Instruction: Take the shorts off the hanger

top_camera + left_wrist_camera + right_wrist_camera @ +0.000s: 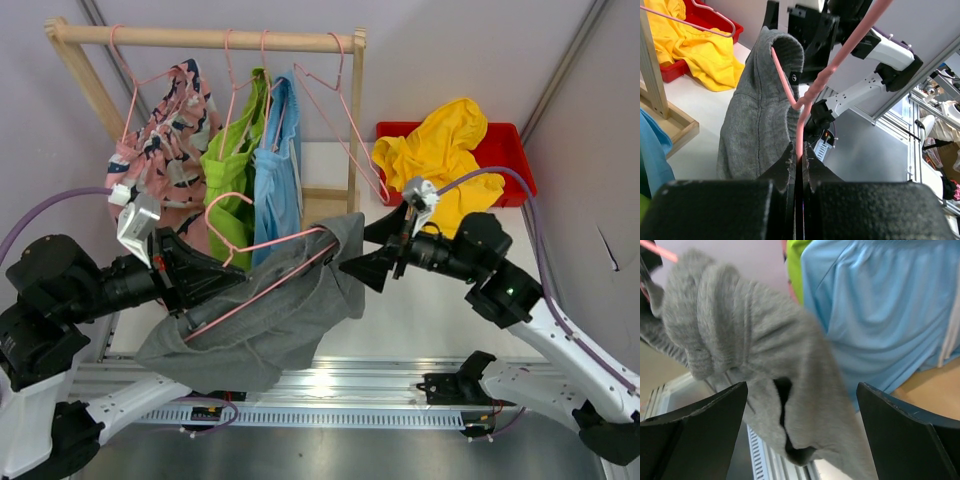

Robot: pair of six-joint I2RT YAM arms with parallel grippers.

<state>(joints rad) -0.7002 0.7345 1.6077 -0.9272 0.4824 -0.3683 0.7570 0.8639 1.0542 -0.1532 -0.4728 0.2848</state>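
Left fingers (203,276) clamped tight on the wire of the pink hanger (272,262), near its hook. Hanger is held out over the desk (425,312), off the rack (200,38).

Grey shorts (270,325) draped on that hanger; most of the cloth sags below it and toward me.

Key relation: hanger's long axis runs from my left fingers up and right, straight at my right fingers (360,250). The far end of the shorts, bunched over the hanger tip, sits just in front of the right fingers. Right wrist view shows grey cloth between the two, not yet pinched. Right fingers spread as wide as they go, holding nothing.

Right arm is the nearer one to that free end. Judgement: close on the bunched cloth, pull along the axis away from the left.

Around:
- blue shorts (278,170) and green shorts (226,165) hang on the rack just behind the grey
- patterned shorts (165,140) further left
- spare hanger (335,105) on the rack, bare
- yellow shorts (440,150) lie in the red bin (505,140)

In the way: blue shorts, close behind the grey. Risk of catching hanger wire with the cloth.
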